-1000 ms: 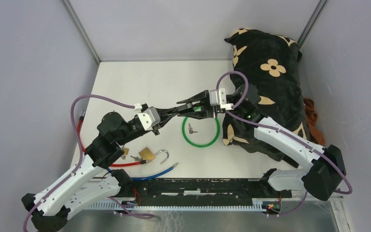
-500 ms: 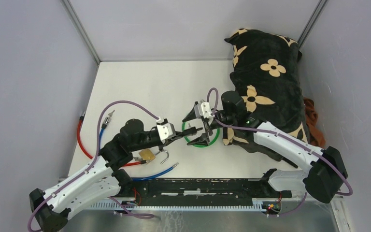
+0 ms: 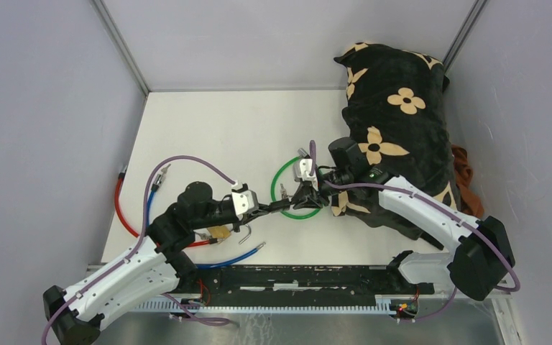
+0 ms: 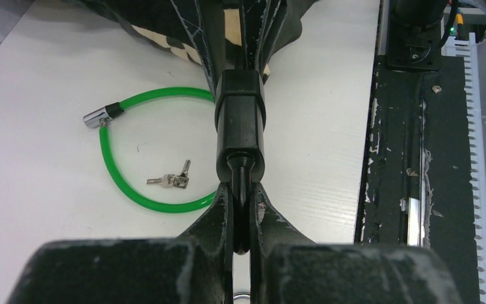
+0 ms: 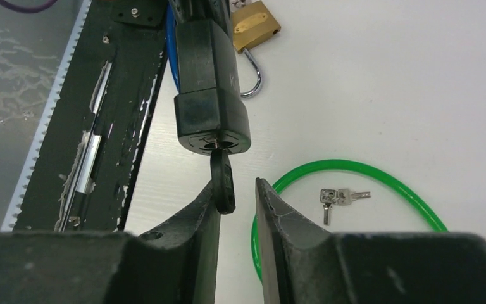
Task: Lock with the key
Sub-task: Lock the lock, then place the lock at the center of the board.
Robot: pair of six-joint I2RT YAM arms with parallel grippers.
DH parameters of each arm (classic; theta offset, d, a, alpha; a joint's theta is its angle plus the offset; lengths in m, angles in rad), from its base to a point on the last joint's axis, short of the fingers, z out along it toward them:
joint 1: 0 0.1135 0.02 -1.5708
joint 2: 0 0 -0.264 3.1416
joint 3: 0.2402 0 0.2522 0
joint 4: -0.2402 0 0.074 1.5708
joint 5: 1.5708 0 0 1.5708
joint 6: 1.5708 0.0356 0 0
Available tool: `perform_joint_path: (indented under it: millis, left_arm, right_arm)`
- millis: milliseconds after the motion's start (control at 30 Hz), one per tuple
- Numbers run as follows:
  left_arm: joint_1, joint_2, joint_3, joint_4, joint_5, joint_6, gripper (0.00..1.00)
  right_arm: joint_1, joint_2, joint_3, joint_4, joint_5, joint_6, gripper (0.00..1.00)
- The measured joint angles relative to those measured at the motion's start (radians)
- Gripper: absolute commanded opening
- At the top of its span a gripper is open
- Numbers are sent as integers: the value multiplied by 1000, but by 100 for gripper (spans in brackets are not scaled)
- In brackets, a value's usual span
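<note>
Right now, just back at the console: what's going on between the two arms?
The left gripper is shut on the black lock body, holding it out toward the right arm. A black-headed key sits in its keyhole. The right gripper straddles the key head with its jaws apart and a gap on one side, so it is not clamped. A spare key pair lies on the table inside the green loop.

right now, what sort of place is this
Probably a robot lab test cell: plain grey walls box in a white table, with a green cable lock, brass padlock and keys as props.
</note>
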Motion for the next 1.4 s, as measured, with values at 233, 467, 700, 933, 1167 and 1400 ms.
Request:
perform_joint_path:
  millis: [233, 467, 700, 933, 1167, 1400]
  left_arm:
    - [3, 6, -5, 5, 9, 0, 2]
    - [7, 24, -5, 12, 2, -2, 2]
    - [7, 31, -4, 13, -25, 10, 2]
    - [87, 63, -26, -37, -201, 158, 2]
    - [140, 305, -99, 169, -493, 317, 2]
    - [235, 663, -55, 370, -589, 521, 2]
  right_arm:
    - [0, 13, 6, -22, -29, -3, 47]
    - [0, 5, 6, 1, -58, 11, 0]
    - [-18, -22, 2, -12, 6, 34, 0]
    - [-280, -144, -96, 20, 160, 133, 0]
    - [-262, -76, -169, 224, 257, 385, 0]
    - [-168, 18, -179, 437, 339, 616, 0]
